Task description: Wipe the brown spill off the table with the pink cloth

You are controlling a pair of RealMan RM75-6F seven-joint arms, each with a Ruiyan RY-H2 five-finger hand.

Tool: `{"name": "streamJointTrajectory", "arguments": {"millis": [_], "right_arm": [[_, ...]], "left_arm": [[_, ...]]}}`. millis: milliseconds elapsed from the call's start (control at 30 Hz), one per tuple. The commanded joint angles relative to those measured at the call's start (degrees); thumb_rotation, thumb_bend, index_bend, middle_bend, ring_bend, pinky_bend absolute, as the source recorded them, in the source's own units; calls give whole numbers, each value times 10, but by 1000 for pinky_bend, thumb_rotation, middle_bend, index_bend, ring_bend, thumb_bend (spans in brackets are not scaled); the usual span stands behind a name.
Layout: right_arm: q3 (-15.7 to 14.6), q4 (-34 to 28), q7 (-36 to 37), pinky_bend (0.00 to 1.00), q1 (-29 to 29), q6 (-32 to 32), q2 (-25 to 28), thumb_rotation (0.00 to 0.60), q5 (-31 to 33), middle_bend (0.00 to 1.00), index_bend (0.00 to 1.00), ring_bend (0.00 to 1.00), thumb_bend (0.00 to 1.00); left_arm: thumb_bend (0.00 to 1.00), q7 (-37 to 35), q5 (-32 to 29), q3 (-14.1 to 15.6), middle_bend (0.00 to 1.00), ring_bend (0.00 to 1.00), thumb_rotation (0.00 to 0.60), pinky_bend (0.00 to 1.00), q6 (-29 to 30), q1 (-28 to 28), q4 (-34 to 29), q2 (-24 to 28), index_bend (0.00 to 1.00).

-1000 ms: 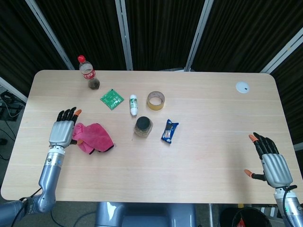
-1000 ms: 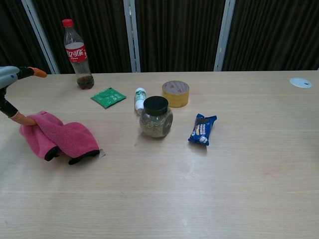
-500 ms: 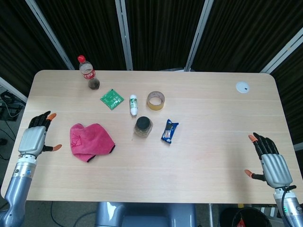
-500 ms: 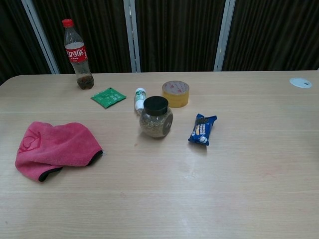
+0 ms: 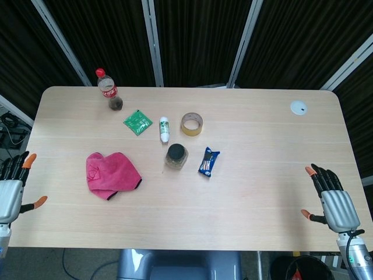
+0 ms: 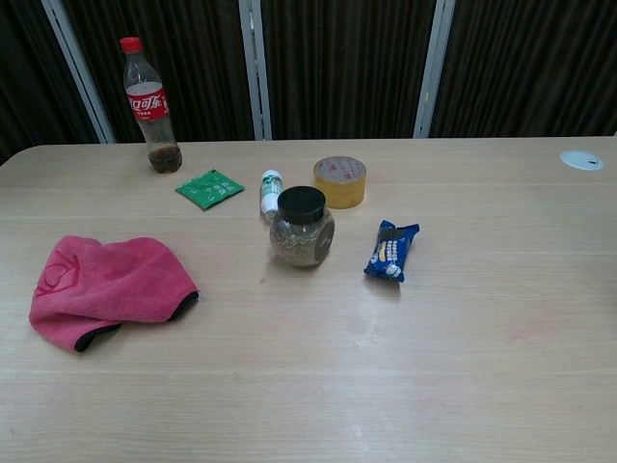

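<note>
The pink cloth point(image 5: 111, 172) lies bunched on the left part of the table, with a dark edge showing; the chest view has the pink cloth point(image 6: 106, 286) at its left side. No brown spill shows on the wood in either view. My left hand point(image 5: 11, 188) hovers off the table's left edge, fingers spread, holding nothing, well clear of the cloth. My right hand point(image 5: 332, 201) hangs by the front right corner, fingers apart and empty. Neither hand appears in the chest view.
A cola bottle point(image 5: 109, 90) stands at the back left. A green packet point(image 5: 137, 122), a small white bottle point(image 5: 164, 129), a tape roll point(image 5: 192, 123), a dark-lidded jar point(image 5: 176, 156) and a blue snack pack point(image 5: 208, 162) sit mid-table. A white disc point(image 5: 298, 107) lies back right.
My left hand let go of the pink cloth and drew back leftwards off the table edge. The cloth settled flatter. The right hand stayed where it was.
</note>
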Motion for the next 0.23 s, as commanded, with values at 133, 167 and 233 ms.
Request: {"name": "streamJointTrajectory", "arguments": {"millis": [133,167,233], "right_arm": [[-1,0,-3,0,0,1,-1,600,-3,0,0,0,1],[-1,-1,-3,0,-1,2,-1,600,-3,0,0,0,1],[-1,0,-3,0,-2,4,0,600,-5,0,0,0,1]], "left_arm": [[0,-34,24,18,0,0,600,0,18,28,22,4,0],[0,-34,27,16,0,0,600,0,20,29,25,3,0],[0,-26,34,14,0,0,600,0,23,29,33,-2,0]]}}
